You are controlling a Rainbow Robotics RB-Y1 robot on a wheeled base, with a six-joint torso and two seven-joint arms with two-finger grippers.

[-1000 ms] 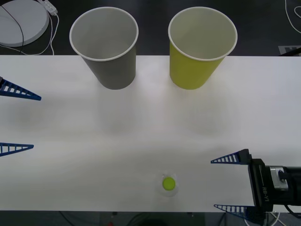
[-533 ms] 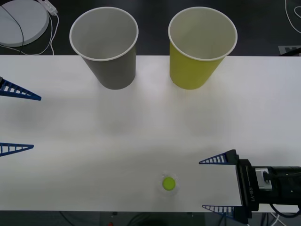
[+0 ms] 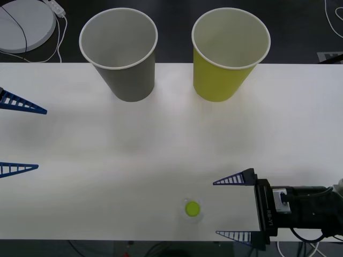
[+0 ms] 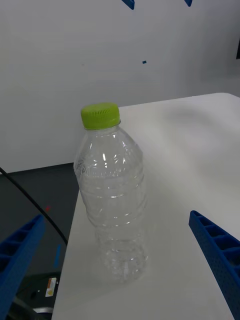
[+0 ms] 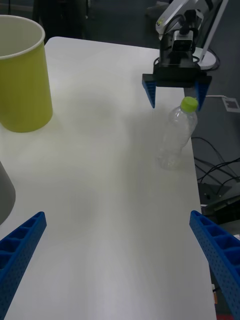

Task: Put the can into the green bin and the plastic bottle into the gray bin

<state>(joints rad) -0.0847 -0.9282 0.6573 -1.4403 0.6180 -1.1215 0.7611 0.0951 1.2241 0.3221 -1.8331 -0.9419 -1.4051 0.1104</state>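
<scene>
Right tool, fingers spread wide and empty, sits level with the upright plastic bottle standing just beside its tips at the tabletop's near edge.

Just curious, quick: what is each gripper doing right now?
Left gripper: open, holding nothing.
Right gripper: open, beside the plastic bottle, not gripping it.

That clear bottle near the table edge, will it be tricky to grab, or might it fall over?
The bottle looks empty, so probably light and easily tipped by a nudge. Its thin ribbed wall may dent when squeezed. It stands close to the table edge, so a knock might send it off.
</scene>
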